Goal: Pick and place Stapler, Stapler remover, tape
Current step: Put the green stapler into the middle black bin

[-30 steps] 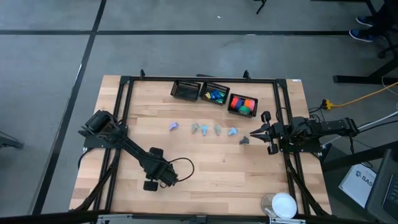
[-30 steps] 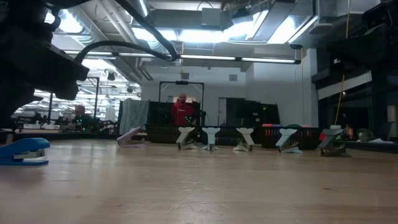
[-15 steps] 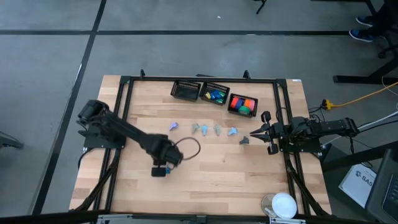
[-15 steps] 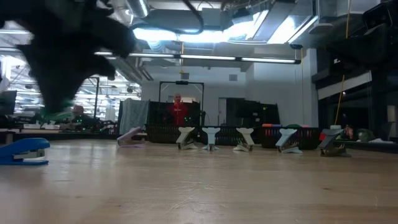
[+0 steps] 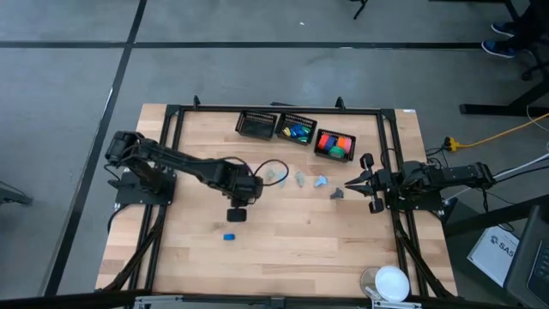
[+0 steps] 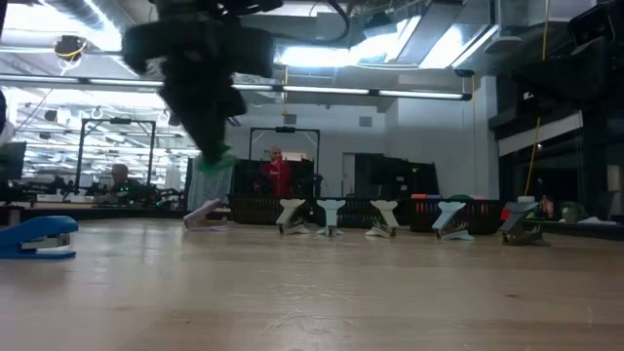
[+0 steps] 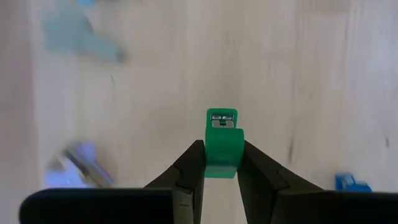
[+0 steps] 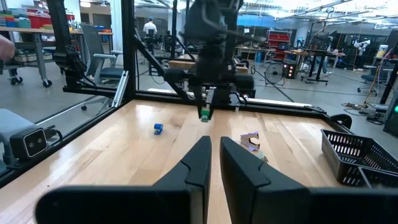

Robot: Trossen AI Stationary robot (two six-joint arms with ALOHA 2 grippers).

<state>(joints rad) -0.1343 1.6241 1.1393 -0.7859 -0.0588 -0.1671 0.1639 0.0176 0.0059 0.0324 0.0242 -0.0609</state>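
- Left claw (image 7: 221,163): raised above the middle of the tabletop (image 5: 283,240), fingers closed on a small green stapler that sticks out past the fingertips (metal shows at its far end).
- Blue stapler: lying alone on the bare tabletop, nearer the front edge than the left claw; also seen in the low view at far left (image 6: 39,237).
- Pastel claw-shaped pieces (image 5: 320,181): in a loose row across the mid-tabletop, standing apart from one another.
- Three black baskets: along the far edge; first basket (image 5: 256,125) looks empty of colour, middle basket (image 5: 297,130) holds blue, green and yellow pieces, third basket (image 5: 334,144) holds red and orange ones.
- Right claw (image 5: 350,183): at the right edge, beside a dark piece (image 5: 336,194); fingers nearly together, holding nothing.
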